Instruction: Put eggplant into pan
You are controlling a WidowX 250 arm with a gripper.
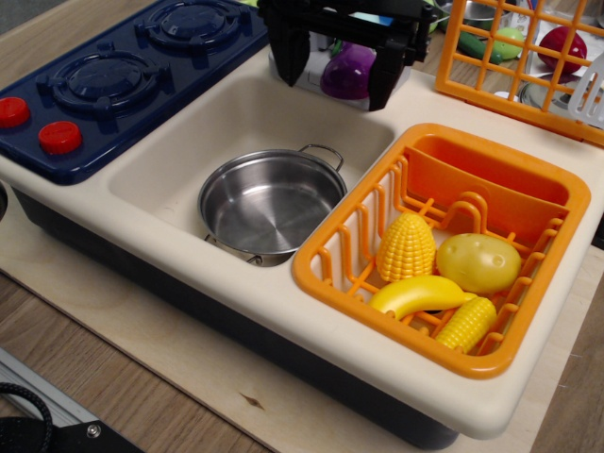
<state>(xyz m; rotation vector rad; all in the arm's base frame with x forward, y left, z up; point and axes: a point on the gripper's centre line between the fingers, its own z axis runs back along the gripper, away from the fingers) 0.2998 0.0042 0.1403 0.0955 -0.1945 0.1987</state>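
Observation:
The purple eggplant point(347, 74) sits on the grey faucet base at the back edge of the sink. My gripper point(336, 92) hangs over it, open, with one black finger point(291, 52) to its left and the other finger point(387, 74) to its right. The jaws stand wide apart and I cannot tell whether they touch the eggplant. Its green stem shows between the fingers. The shiny steel pan point(269, 203) stands empty in the sink basin, in front of and a little left of the eggplant.
An orange dish rack point(326, 274) at right holds two corn cobs point(407, 247), a potato point(478, 261) and a banana point(418, 293). A blue stove point(123, 75) with red knobs is at left. An orange grid point(510, 66) with a dark red toy point(563, 42) stands back right.

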